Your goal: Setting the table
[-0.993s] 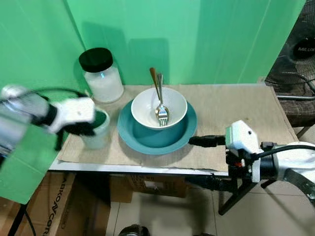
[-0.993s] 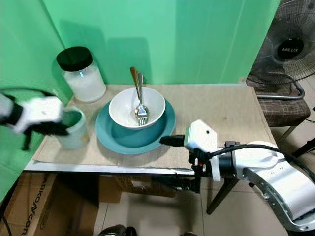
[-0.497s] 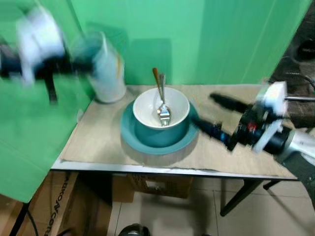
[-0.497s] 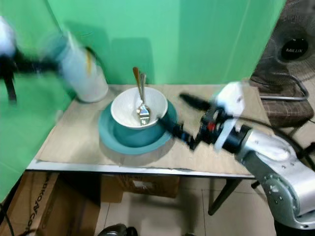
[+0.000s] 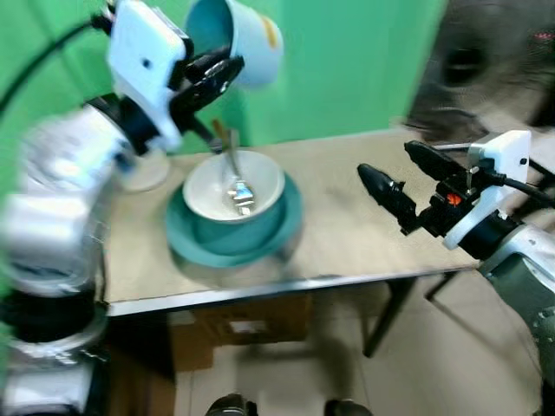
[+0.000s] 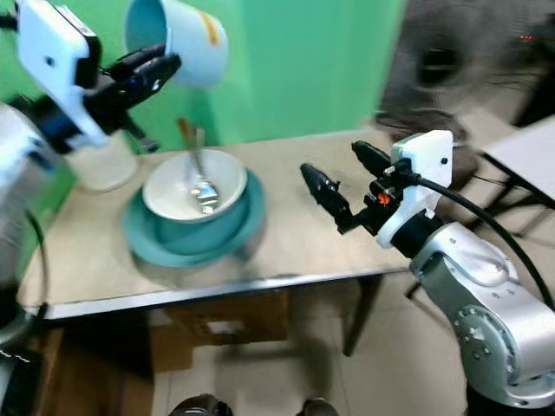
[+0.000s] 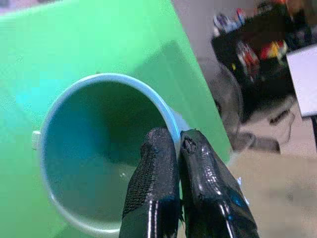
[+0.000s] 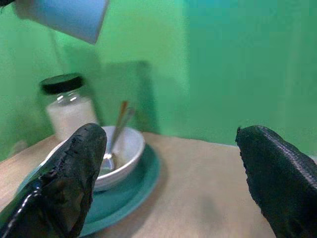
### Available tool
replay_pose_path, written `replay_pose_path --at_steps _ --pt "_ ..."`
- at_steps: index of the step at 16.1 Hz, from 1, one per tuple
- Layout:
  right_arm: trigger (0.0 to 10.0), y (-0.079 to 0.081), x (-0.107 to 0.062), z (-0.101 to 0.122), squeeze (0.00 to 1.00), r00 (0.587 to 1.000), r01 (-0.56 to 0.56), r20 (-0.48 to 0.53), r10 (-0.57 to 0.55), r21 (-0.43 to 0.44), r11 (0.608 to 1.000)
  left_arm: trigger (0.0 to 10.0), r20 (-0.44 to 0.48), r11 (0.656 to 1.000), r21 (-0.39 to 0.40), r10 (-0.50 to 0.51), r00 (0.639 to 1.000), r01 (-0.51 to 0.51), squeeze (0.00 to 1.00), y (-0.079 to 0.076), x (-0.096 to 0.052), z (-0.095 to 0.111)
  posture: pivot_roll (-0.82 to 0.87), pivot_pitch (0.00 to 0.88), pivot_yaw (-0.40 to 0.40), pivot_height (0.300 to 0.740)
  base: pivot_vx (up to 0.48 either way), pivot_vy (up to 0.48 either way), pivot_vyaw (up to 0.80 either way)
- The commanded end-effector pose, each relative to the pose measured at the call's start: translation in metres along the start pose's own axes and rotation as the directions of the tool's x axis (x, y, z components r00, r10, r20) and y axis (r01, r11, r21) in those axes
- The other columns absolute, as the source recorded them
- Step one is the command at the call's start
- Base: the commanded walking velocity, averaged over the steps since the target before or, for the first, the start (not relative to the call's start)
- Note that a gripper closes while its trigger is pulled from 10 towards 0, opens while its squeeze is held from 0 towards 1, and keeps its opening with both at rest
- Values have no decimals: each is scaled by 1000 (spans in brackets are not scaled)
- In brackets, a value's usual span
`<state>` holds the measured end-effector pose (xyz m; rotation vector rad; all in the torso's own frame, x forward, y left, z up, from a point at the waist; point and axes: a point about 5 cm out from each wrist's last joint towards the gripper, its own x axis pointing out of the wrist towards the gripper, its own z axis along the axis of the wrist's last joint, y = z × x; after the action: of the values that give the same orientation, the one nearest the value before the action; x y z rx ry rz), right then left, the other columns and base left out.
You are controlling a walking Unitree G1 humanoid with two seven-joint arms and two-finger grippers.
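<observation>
My left gripper [image 5: 217,76] holds a pale blue mug [image 5: 236,36] high in the air, above and behind the white bowl [image 5: 260,178]. The mug is tipped on its side. In the left wrist view the fingers [image 7: 154,168] pinch the mug [image 7: 94,153] by its rim, one inside and one outside. The bowl holds a fork and a spoon [image 5: 234,173] and sits on a teal plate [image 5: 186,251]. My right gripper [image 5: 397,172] hovers open over the right part of the table [image 5: 347,234], pointing toward the green backdrop, with nothing between its fingers [image 8: 69,173].
A glass jar with a black lid [image 8: 67,106] stands at the back left, partly behind my left arm. A green backdrop closes off the rear. A fan [image 6: 438,65] stands beyond the table's right end. A cardboard box [image 5: 234,329] lies under the table.
The left gripper has lifted the mug from the table's left side to high above the bowl. The right gripper rose from the front edge to over the table. The camera also shifted.
</observation>
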<state>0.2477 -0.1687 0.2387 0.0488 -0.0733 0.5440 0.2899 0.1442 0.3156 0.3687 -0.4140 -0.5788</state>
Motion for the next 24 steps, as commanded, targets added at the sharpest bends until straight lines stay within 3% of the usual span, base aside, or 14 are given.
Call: replay_pose_path --at_steps 1,2,5,7,9,11,15,19,21,24 --pt "10000 5 1 8 0 999 4 33 -4 -10 1000 10000 45 997 46 54 998 -56 0 -2 -2 9 -58 42 86 740 0 0 -788" --pt "10000 5 5 10 0 992 104 79 -101 -37 994 10000 90 995 7 102 991 -103 0 -16 3 15 -63 47 82 740 0 0 -775" --pt "10000 9 9 7 0 983 156 98 -154 -16 988 10000 116 990 2 140 983 -141 0 -28 6 17 -61 48 71 740 0 0 -773" --pt "10000 17 14 3 0 980 176 90 -175 0 984 10000 32 968 -125 223 974 -217 0 -37 3 -2 -68 50 65 740 0 0 -775" --pt "10000 21 13 -5 0 979 201 50 -199 -48 978 10000 -24 949 -163 268 963 -268 0 -42 -5 -14 -73 51 53 740 0 0 -788" --pt "10000 22 14 -8 0 976 214 41 -212 -33 976 10000 -69 952 -140 264 962 -272 0 -49 -11 -24 -78 51 43 740 0 0 -794" --pt "10000 18 16 -12 0 967 254 25 -253 -87 963 10000 -148 933 -161 300 942 -322 0 -55 -22 -37 -93 46 16 740 0 0 -800" --pt "10000 14 16 -14 0 945 326 36 -324 -84 942 10000 -312 873 -236 347 884 -426 0 -64 -44 -68 -115 65 35 740 0 0 -800" --pt "10000 13 13 -24 0 935 355 12 -355 -65 933 10000 -342 847 -255 373 862 -467 0 -67 -50 -76 -117 71 46 740 0 0 -784" --pt "10000 10 6 -38 0 916 396 -36 -399 -66 916 10000 -359 861 -215 369 857 -460 0 -70 -53 -81 -118 72 55 740 0 -145 -788"
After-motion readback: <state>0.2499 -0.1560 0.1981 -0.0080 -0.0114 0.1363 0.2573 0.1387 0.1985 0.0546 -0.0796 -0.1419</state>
